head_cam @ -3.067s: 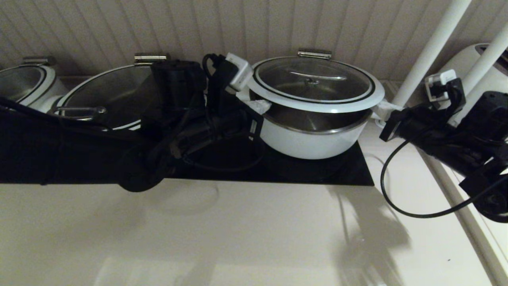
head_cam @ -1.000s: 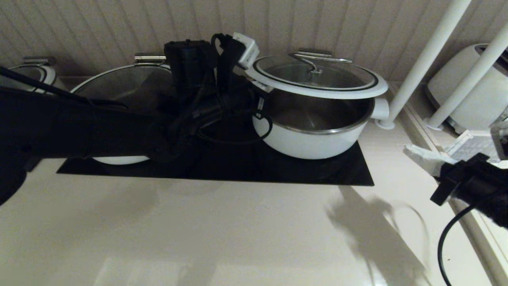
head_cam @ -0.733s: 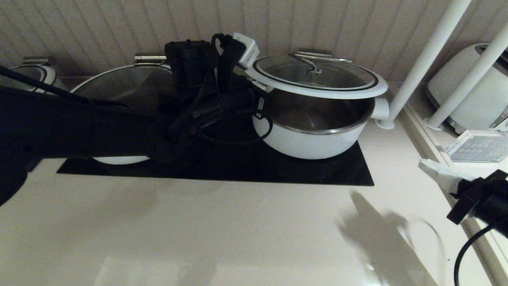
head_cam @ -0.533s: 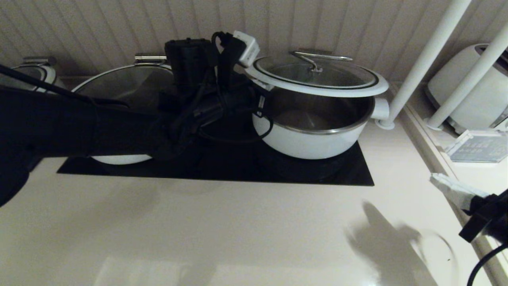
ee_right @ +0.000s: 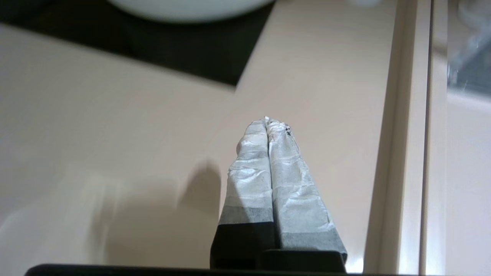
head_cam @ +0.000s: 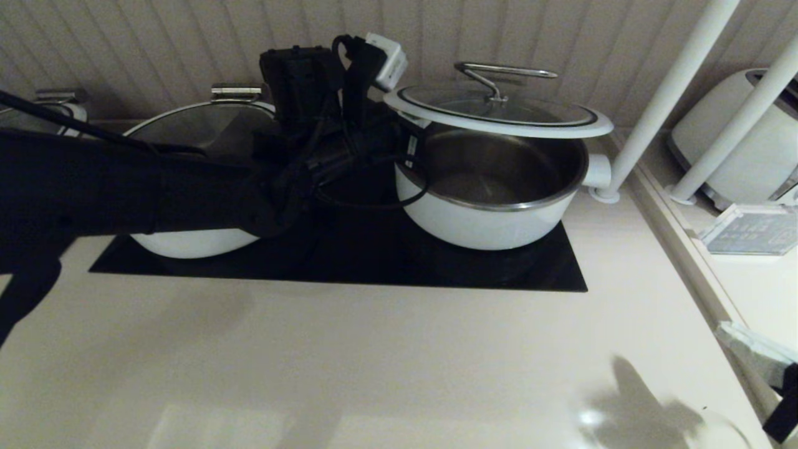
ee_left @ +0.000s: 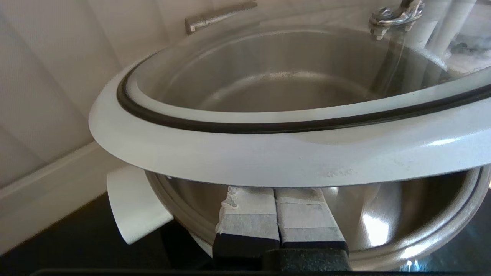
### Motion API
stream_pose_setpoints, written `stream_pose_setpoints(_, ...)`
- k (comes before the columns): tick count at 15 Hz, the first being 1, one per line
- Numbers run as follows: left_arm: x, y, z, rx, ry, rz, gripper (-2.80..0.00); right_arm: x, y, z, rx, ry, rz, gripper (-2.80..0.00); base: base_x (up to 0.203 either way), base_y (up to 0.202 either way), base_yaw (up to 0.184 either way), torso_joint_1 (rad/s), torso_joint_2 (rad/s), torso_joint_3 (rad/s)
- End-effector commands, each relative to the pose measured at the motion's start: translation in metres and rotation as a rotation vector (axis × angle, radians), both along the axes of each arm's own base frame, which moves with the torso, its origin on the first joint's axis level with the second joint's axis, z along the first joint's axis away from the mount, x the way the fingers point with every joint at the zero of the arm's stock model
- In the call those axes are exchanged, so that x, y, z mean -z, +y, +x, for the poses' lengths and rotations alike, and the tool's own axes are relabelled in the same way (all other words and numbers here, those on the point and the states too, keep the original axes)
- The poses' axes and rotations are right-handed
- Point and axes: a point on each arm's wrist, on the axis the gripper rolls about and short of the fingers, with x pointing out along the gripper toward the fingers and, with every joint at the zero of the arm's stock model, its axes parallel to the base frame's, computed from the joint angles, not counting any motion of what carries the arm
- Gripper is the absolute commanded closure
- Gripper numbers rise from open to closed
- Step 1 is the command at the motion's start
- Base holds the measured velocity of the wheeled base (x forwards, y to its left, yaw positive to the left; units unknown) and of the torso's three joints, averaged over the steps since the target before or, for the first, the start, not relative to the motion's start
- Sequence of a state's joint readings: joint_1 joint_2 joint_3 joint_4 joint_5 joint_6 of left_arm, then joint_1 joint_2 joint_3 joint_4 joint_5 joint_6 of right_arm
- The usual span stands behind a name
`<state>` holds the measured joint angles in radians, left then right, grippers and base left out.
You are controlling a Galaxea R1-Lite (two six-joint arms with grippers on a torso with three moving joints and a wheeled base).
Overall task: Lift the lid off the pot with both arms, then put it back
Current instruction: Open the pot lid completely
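Note:
The lid [head_cam: 499,125], glass with a wide white rim and a steel bar handle, hangs tilted over the open pot [head_cam: 492,224] on the black cooktop. Its left edge is raised well above the pot's rim. Whether its far right edge touches the pot I cannot tell. My left gripper [head_cam: 406,132] is shut, and its taped fingertips [ee_left: 249,203] sit under the lid's white rim [ee_left: 268,153], above the pot's steel inside [ee_left: 383,218]. My right gripper [ee_right: 267,120] is shut and empty, low over the counter at the front right corner [head_cam: 751,349], far from the pot.
A second white pot with a glass lid [head_cam: 187,240] stands left of the task pot, partly behind my left arm. A third pot [head_cam: 53,103] is at the far left. White poles [head_cam: 673,81], a white appliance [head_cam: 748,137] and a clear stand [head_cam: 748,231] are at the right.
My right gripper left the lid's right side and drew back down to the front right corner. My left gripper rose, lifting the lid's left edge higher.

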<state>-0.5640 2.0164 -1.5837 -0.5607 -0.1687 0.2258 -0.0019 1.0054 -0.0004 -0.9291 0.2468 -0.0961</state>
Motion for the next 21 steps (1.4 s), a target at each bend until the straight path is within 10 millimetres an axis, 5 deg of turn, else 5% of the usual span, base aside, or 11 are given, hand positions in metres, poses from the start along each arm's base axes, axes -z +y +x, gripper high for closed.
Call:
stream_pose_setpoints(1,0.0,0.001,0.001,-0.002,-0.003,-0.003,0.0,0.001,0.0,-0.029,0.01,-0.024,-0.003,0.0,0.0,0.0,0.0,0.0,0.0,0.0)
stream_pose_setpoints(6,0.002,0.0,0.003,-0.001,0.003,0.002,0.0,0.037,-0.002,-0.104,0.105,-0.005,-0.021,0.0,0.0,0.0,0.0,0.0,0.0,0.0)
stream_pose_setpoints(9,0.007,-0.003,0.005,0.001,0.01,0.006,0.0,0.062,-0.005,-0.132,0.198,0.116,-0.008,0.0,0.0,0.0,0.0,0.0,0.0,0.0)
stream_pose_setpoints(21,0.006,-0.003,0.007,-0.001,0.003,-0.002,0.0,0.061,-0.005,-0.134,0.225,0.124,0.047,0.0,0.0,0.0,0.0,0.0,0.0,0.002)
